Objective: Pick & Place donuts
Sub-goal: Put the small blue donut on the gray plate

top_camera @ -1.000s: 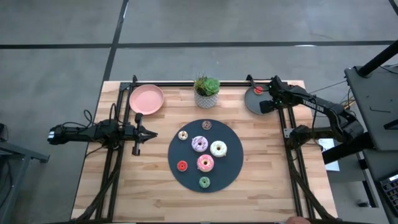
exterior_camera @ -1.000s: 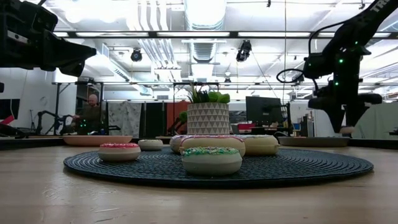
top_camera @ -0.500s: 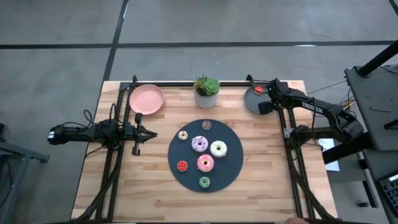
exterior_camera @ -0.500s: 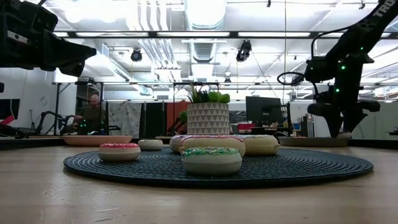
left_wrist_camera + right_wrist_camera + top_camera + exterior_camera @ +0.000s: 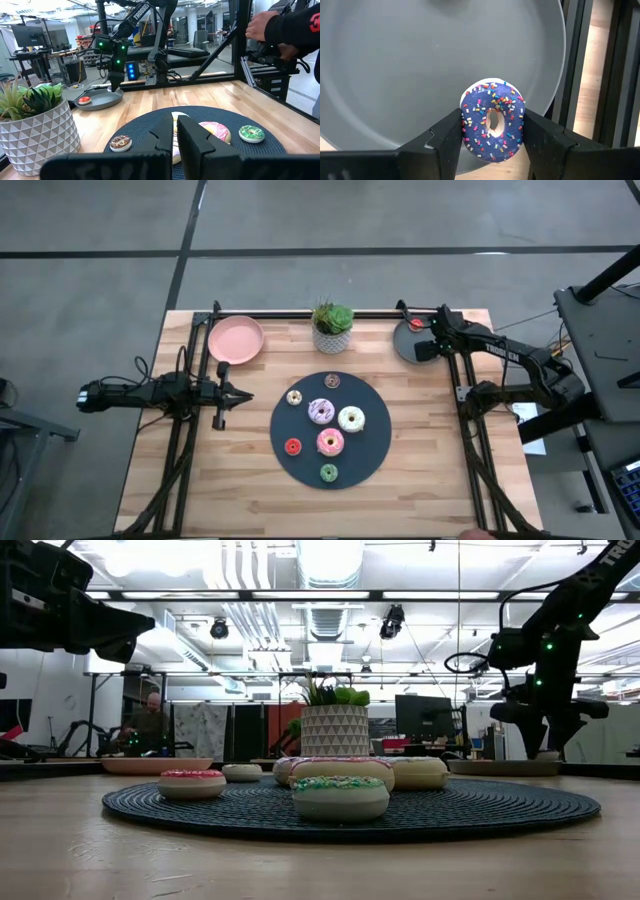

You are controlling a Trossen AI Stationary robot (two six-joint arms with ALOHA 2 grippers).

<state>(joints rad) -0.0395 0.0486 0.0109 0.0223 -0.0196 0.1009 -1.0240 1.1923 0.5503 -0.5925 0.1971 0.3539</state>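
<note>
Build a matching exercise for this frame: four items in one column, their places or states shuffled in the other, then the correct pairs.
Things:
1. blue sprinkled donut
2. small red donut
3. green sprinkled donut
4. round pink plate

Places or states:
A. holds nothing
B. on the large dark round mat
C. between the right gripper fingers
D. lying on the round grey plate

Pairs: 1-C, 2-D, 3-B, 4-A

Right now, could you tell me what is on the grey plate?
A red donut lies on the grey plate. The right gripper holds a blue donut just above it; its jaws hide the rim beneath.
</note>
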